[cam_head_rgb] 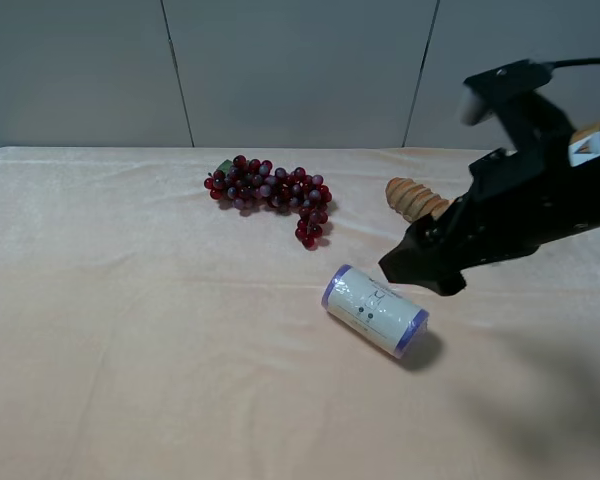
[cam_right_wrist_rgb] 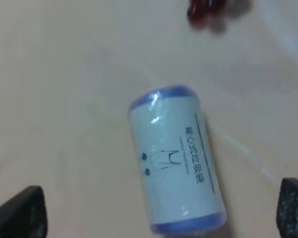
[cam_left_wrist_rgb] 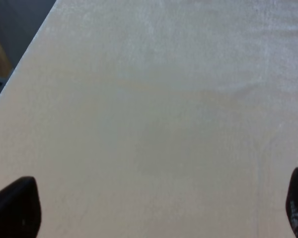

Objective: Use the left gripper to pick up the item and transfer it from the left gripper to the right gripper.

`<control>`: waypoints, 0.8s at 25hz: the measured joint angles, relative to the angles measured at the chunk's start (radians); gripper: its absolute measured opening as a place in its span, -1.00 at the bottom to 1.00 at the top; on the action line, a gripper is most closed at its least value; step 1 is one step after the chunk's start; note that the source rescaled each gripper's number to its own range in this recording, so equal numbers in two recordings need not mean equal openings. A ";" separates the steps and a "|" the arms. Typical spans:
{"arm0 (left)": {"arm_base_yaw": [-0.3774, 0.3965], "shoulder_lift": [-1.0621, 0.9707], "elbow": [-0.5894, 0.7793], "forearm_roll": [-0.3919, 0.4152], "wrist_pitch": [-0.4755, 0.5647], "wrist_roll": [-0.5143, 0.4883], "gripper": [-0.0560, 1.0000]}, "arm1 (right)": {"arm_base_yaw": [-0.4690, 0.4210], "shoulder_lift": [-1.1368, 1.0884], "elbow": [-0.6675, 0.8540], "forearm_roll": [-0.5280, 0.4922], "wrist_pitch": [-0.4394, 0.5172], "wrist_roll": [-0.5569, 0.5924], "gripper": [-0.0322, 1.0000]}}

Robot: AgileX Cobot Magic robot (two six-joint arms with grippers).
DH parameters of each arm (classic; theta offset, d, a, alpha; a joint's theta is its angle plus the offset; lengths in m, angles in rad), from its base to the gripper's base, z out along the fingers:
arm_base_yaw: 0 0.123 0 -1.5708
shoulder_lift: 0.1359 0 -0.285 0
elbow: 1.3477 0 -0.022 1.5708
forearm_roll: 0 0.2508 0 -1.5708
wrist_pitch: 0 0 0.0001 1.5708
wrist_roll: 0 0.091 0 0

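The white can [cam_head_rgb: 375,311] with purple-blue ends lies on its side on the cream tablecloth, right of the table's centre. My right gripper [cam_head_rgb: 423,268] hangs just above and to the right of it, not touching. In the right wrist view the can [cam_right_wrist_rgb: 176,158] lies between and ahead of the widely spread fingertips [cam_right_wrist_rgb: 20,213] of the open, empty right gripper [cam_right_wrist_rgb: 156,210]. My left gripper [cam_left_wrist_rgb: 156,208] is open and empty over bare cloth. Its arm is out of the exterior high view.
A dark red grape bunch [cam_head_rgb: 270,192] lies behind the can at the table's middle; part of it shows in the right wrist view [cam_right_wrist_rgb: 208,10]. A tan ridged bread-like piece [cam_head_rgb: 415,197] lies behind my right gripper. A grey panelled wall backs the table [cam_head_rgb: 130,330].
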 joint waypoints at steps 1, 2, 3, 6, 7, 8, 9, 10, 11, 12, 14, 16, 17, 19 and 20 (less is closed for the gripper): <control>0.000 0.000 0.000 0.000 0.000 0.000 0.96 | 0.000 -0.037 0.000 -0.009 0.025 0.015 1.00; 0.000 0.000 0.000 0.000 0.000 0.000 0.96 | 0.000 -0.080 0.000 -0.021 0.048 0.035 1.00; 0.000 0.000 0.000 0.000 0.000 0.000 0.96 | 0.000 -0.121 0.000 -0.034 0.081 0.056 1.00; 0.000 0.000 0.000 0.000 0.000 0.000 0.96 | 0.000 -0.223 0.000 -0.077 0.193 0.124 1.00; 0.000 0.000 0.000 0.000 0.000 0.000 0.96 | 0.000 -0.255 0.000 -0.095 0.239 0.148 1.00; 0.000 0.000 0.000 0.000 0.000 0.000 0.96 | 0.000 -0.280 0.000 -0.111 0.284 0.167 1.00; 0.000 0.000 0.000 0.000 0.000 0.000 0.96 | 0.000 -0.309 0.000 -0.123 0.320 0.186 1.00; 0.000 0.000 0.000 0.000 0.000 0.000 0.96 | 0.000 -0.337 0.000 -0.133 0.362 0.201 1.00; 0.000 0.000 0.000 0.000 0.000 0.000 0.96 | 0.000 -0.360 0.000 -0.145 0.399 0.209 1.00; 0.000 0.000 0.000 0.000 0.000 0.000 0.96 | 0.000 -0.388 0.000 -0.156 0.426 0.214 1.00; 0.000 0.000 0.000 0.000 0.000 0.000 0.96 | 0.000 -0.440 0.000 -0.175 0.482 0.218 1.00; 0.000 0.000 0.000 0.000 0.000 0.000 0.96 | 0.000 -0.483 0.000 -0.194 0.523 0.225 1.00; 0.000 0.000 0.000 0.000 0.000 0.000 0.96 | 0.000 -0.506 0.001 -0.201 0.542 0.225 1.00; 0.000 0.000 0.000 0.000 0.000 0.000 0.96 | 0.000 -0.550 0.009 -0.213 0.572 0.225 1.00; 0.000 0.000 0.000 0.000 0.000 0.000 0.96 | 0.000 -0.578 0.020 -0.218 0.577 0.232 1.00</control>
